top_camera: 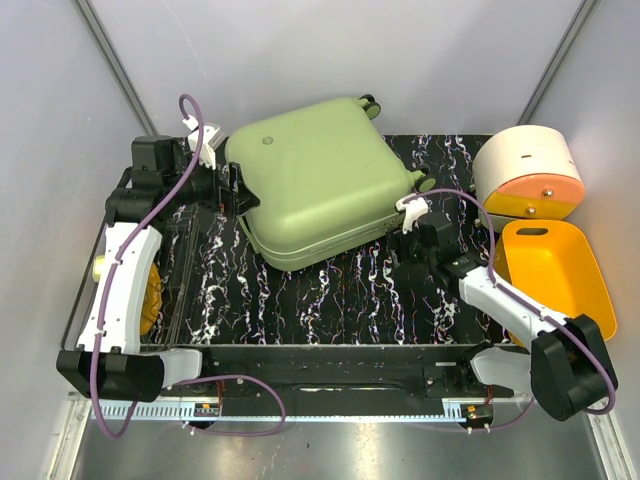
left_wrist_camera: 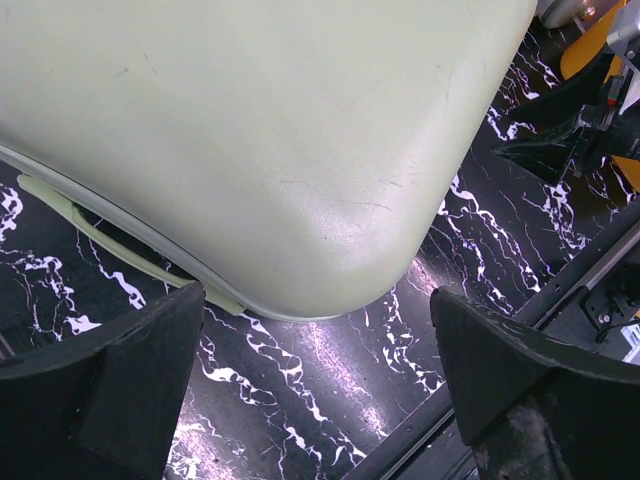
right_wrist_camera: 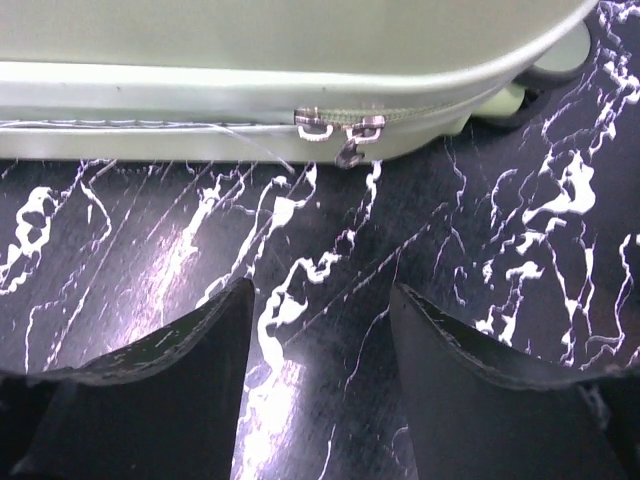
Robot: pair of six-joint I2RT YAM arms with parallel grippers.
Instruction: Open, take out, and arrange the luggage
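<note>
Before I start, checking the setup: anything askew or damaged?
The pale-green suitcase lies skewed on the marbled mat, one wheel past its far edge. Its shell shows faint scuffs only.

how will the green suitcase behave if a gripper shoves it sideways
The suitcase looks like a smooth hard shell, so it probably stays stiff and a grip may slip. It lies flat on the table, wheels out at its edge, so it should slide rather than roll or tip. Zipped shut, its weight is anyone's guess.
</note>
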